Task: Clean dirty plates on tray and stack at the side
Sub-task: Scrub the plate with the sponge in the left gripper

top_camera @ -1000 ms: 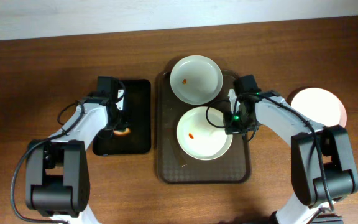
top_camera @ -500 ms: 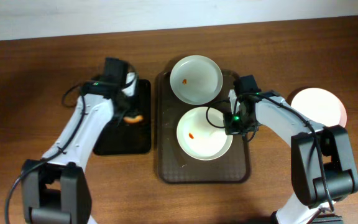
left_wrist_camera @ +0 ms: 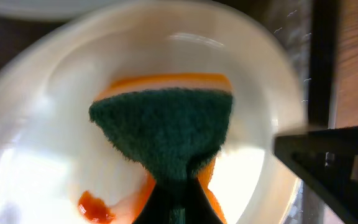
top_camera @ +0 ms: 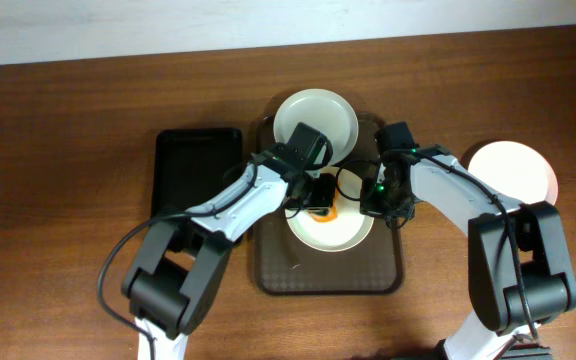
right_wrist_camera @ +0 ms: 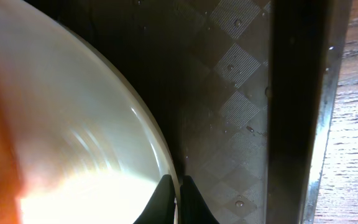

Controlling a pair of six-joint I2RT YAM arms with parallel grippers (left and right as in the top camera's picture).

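A brown wooden bench (top_camera: 58,150), its grain running left to right, fills the overhead view. Along its far edge runs 1 pale, off-white wall (top_camera: 118,30) strip. The light is soft and even, with faint shadows.

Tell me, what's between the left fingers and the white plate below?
A green-and-orange sponge, pinched in the left fingers above the plate and its red smear; the left wrist view shows it.
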